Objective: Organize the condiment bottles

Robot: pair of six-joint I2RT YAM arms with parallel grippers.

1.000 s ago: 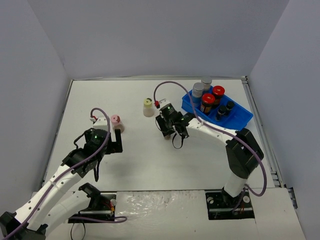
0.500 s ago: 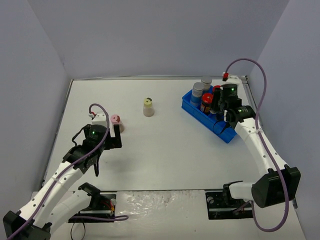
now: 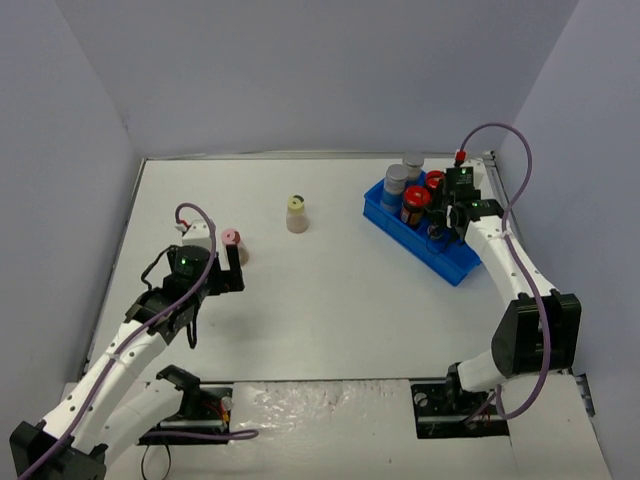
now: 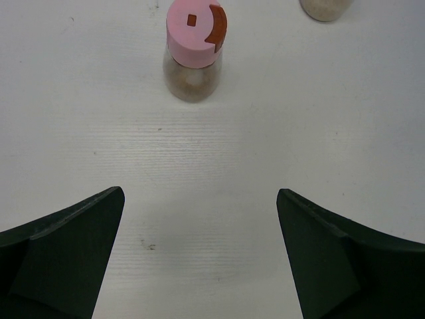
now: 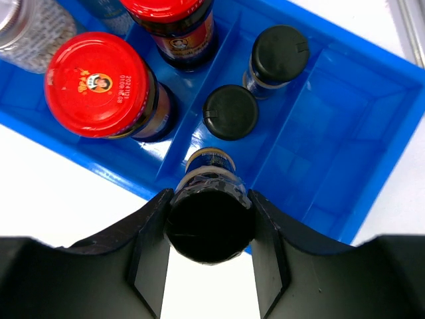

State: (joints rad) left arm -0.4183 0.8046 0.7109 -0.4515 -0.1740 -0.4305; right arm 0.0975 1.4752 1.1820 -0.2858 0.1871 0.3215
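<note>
1. The small dark-capped bottle [image 5: 210, 226] is clamped between the fingers of the right gripper [image 5: 210, 232], which is closed on the cap and neck. The bottle hangs upright over the near edge of the middle compartment of the blue tray [image 5: 332, 133]. Whether its base touches the tray cannot be determined.
2. Handling estimate: the bottle appears rigid, light and smooth-sided, probably glass. Grip it across the cap or shoulder and keep it vertical. A tilted release may knock over its neighbours.
3. Two matching dark-capped bottles [image 5: 230, 112] [image 5: 279, 52] stand in that compartment, just beyond the held one.
4. Two red-lidded jars [image 5: 96, 76] [image 5: 169, 10] occupy the next compartment. Two grey-capped bottles [image 3: 396, 178] [image 3: 413, 162] stand at the far end of the tray.
5. The pink-lidded jar [image 4: 194, 46] stands on the table [image 4: 332, 100], just ahead of the left gripper [image 4: 199, 199]. That gripper is spread wide and holds nothing. Take the jar by the body below the lid.
6. The cream-lidded jar [image 3: 297, 214] stands alone, well apart from both grippers.
</note>
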